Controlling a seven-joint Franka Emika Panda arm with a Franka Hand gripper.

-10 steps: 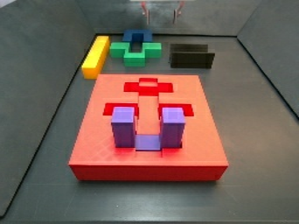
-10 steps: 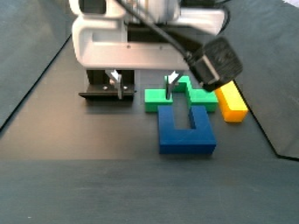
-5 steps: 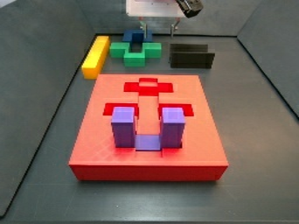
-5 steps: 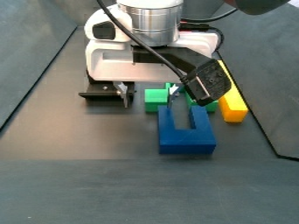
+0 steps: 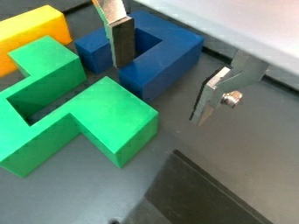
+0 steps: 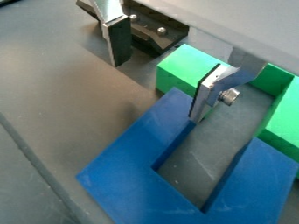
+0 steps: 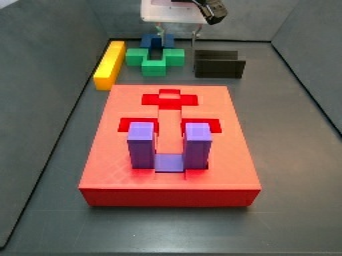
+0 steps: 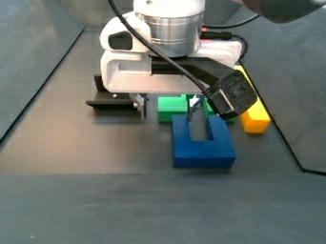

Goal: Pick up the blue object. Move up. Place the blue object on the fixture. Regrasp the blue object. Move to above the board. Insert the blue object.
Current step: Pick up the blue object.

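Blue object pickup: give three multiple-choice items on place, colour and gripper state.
1. The blue object lies: A on the board; B on the floor beside the green block; C lifted in the gripper.
2. The U-block standing in the board is: A purple; B yellow; C green.
3. The gripper's jaws, low over the blue object, are: A shut on it; B shut empty; C open, above one prong.
B: both side views show it flat on the floor. A: plainly purple. C: both wrist views show the fingers apart, one above the slot.
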